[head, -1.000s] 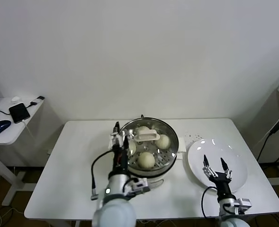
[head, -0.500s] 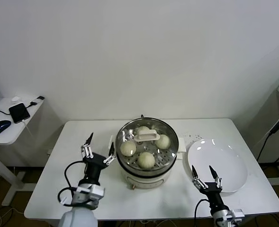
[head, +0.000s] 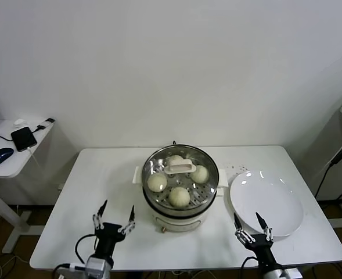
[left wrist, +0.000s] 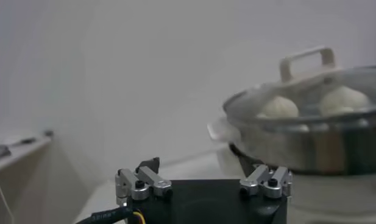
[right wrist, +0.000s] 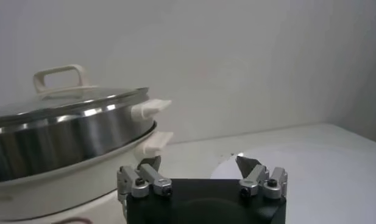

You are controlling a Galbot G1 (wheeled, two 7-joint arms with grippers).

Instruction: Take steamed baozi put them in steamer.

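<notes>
From my head camera, the steamer sits near the middle of the white table, its glass lid on top, and through the glass I count four steamed baozi on the perforated tray. One white plate lies bare toward the right edge. My left gripper hangs low at the front edge, left of the steamer, fingers spread and holding nothing; my right gripper hangs at the front edge by the plate's near rim, also spread and holding nothing. To my eye the loading is done, so the step in hand is backing off, and the way to do that well is to keep both arms low and clear of the pot handles. In my left wrist view, the steamer with its cream lid handle stands off to the right; I make out two buns under the glass there. In my right wrist view, my spread fingers point past the steamer, its lid seated, and the plate beside it.
</notes>
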